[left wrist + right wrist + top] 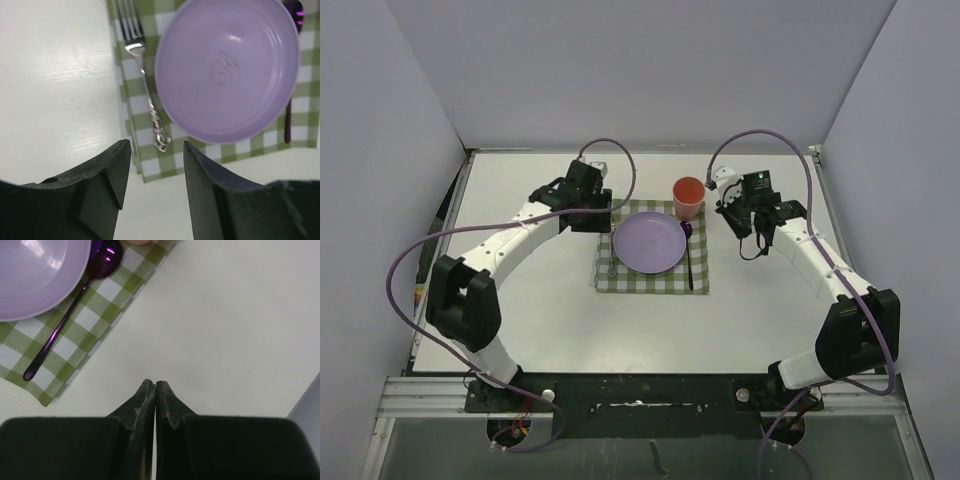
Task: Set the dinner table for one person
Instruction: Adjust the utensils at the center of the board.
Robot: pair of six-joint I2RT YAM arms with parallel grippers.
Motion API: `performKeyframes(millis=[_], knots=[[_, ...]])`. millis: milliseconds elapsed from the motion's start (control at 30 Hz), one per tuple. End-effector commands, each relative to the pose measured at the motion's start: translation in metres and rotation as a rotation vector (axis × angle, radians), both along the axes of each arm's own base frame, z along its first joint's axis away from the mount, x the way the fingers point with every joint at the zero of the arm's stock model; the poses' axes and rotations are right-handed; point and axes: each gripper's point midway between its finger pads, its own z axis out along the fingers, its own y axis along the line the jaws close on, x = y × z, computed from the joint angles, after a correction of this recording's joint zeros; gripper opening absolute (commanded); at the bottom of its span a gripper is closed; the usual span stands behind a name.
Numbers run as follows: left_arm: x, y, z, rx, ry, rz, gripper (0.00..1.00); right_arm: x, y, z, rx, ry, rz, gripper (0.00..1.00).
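Observation:
The white dinner table [530, 330] carries a green-and-white checked cloth [655, 281]. On it lie a purple plate [649, 242], a silver fork [612, 262] to its left, a purple spoon [689, 262] to its right, and an orange cup [688, 196] at the back right corner. My left gripper [594, 214] is open and empty beside the cloth's left edge. In the left wrist view the gripper [155, 145] hovers just short of the fork [148, 95] handle, next to the plate [227, 70]. My right gripper [733, 214] [155, 384] is shut and empty over bare table, right of the spoon [60, 332].
Grey walls enclose the table on three sides. Purple cables loop over both arms. The metal edging [460, 200] runs along the table's left side, and the arm bases stand at the near edge.

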Motion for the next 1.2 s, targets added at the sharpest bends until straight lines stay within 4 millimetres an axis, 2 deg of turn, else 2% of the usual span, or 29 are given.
performKeyframes(millis=[0, 133, 200, 267, 367, 433, 533, 667, 733, 800, 967, 1067, 1167], knots=[[-0.028, -0.029, 0.024, -0.107, -0.031, -0.027, 0.45, -0.008, 0.000, 0.011, -0.019, -0.034, 0.026, 0.00], [-0.036, -0.055, 0.014, -0.147, 0.010, -0.068, 0.42, -0.009, 0.005, 0.015, 0.009, -0.037, 0.037, 0.00], [-0.042, -0.065, 0.010, -0.114, 0.010, -0.079, 0.41, -0.008, 0.004, 0.016, 0.009, -0.042, 0.028, 0.00], [-0.037, -0.055, 0.010, -0.056, -0.019, -0.039, 0.39, -0.006, 0.000, 0.019, -0.005, -0.057, 0.013, 0.00], [-0.003, -0.024, 0.015, -0.055, -0.109, 0.022, 0.38, -0.007, -0.007, 0.019, -0.007, -0.061, -0.005, 0.00], [0.030, -0.001, 0.018, -0.153, -0.105, 0.083, 0.39, -0.009, -0.009, 0.016, 0.001, -0.055, -0.014, 0.00], [0.073, 0.014, 0.024, -0.221, -0.126, 0.114, 0.39, -0.012, -0.010, 0.013, 0.015, -0.045, -0.016, 0.00], [0.115, 0.009, 0.006, -0.161, -0.091, 0.109, 0.39, -0.014, -0.015, 0.017, 0.029, -0.053, -0.032, 0.00], [0.131, -0.001, -0.005, -0.164, -0.066, 0.098, 0.38, -0.013, -0.017, 0.019, 0.044, -0.054, -0.041, 0.00], [0.142, -0.014, -0.007, -0.158, -0.069, 0.082, 0.38, -0.014, -0.020, 0.019, 0.056, -0.052, -0.052, 0.00], [0.141, -0.025, -0.028, -0.093, -0.012, 0.071, 0.38, -0.013, -0.029, 0.018, 0.075, -0.050, -0.078, 0.00], [0.129, -0.022, -0.047, -0.073, 0.023, 0.085, 0.38, -0.013, -0.030, 0.020, 0.074, -0.052, -0.079, 0.00], [0.118, -0.017, -0.055, -0.065, 0.036, 0.099, 0.38, -0.012, -0.031, 0.019, 0.072, -0.053, -0.080, 0.00]])
